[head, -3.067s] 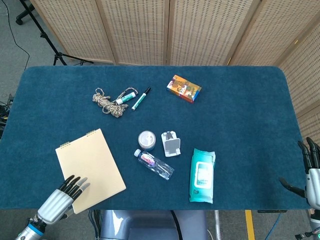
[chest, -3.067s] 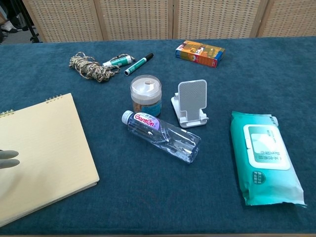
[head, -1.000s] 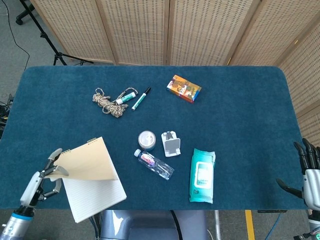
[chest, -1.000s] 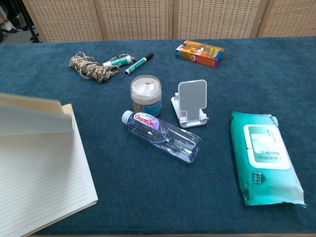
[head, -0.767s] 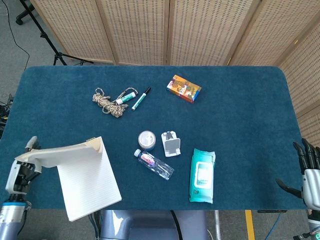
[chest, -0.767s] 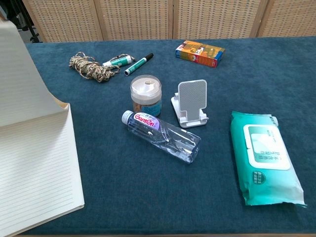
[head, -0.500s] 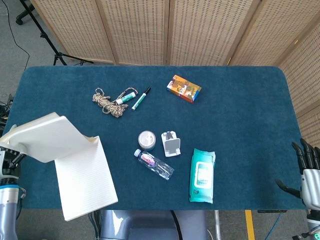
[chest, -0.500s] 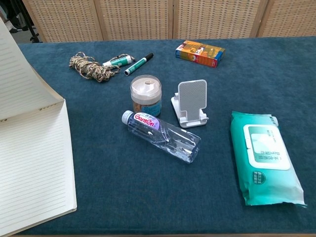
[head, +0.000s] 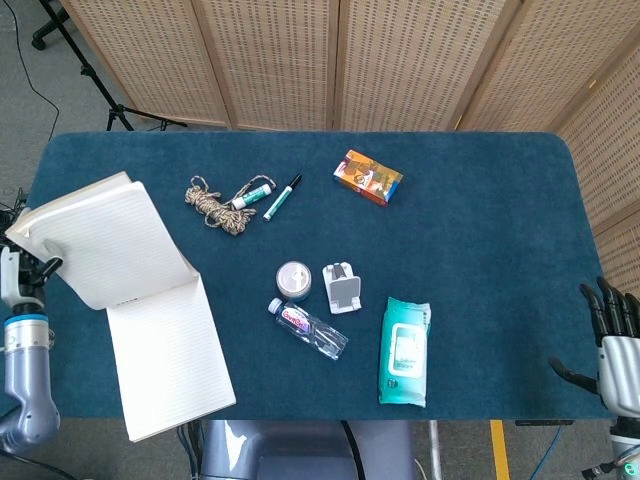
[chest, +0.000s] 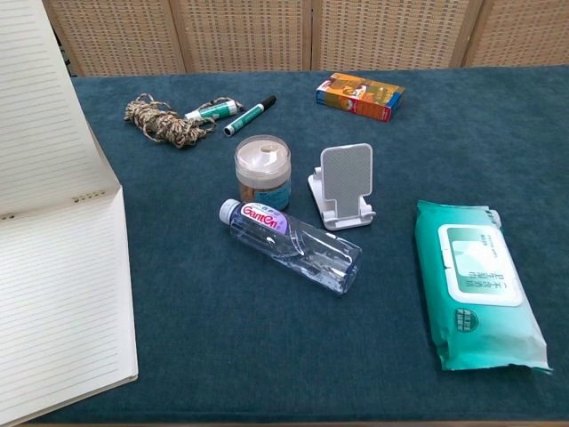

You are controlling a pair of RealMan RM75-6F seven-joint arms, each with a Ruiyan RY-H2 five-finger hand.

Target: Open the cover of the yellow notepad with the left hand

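The yellow notepad lies open at the table's front left, its lined page (head: 170, 355) flat on the cloth. The cover (head: 105, 240), lined on its inside, is folded back past the spiral and slants up to the far left. My left hand (head: 22, 268) holds the cover's outer edge, just off the table's left side. In the chest view the raised cover (chest: 40, 116) fills the upper left above the page (chest: 58, 311), and the left hand is out of frame. My right hand (head: 615, 335) hangs off the table's front right corner, fingers apart, empty.
A rope bundle (head: 212, 205), a small tube (head: 253, 192) and a green marker (head: 282, 197) lie just right of the cover. A round tub (head: 294, 280), phone stand (head: 343, 287), bottle (head: 308, 328), wipes pack (head: 404, 350) and orange box (head: 368, 177) occupy the middle.
The left hand has carried the cover up and back toward the far left, from lying closed to folded past the spiral. The right hand has barely moved.
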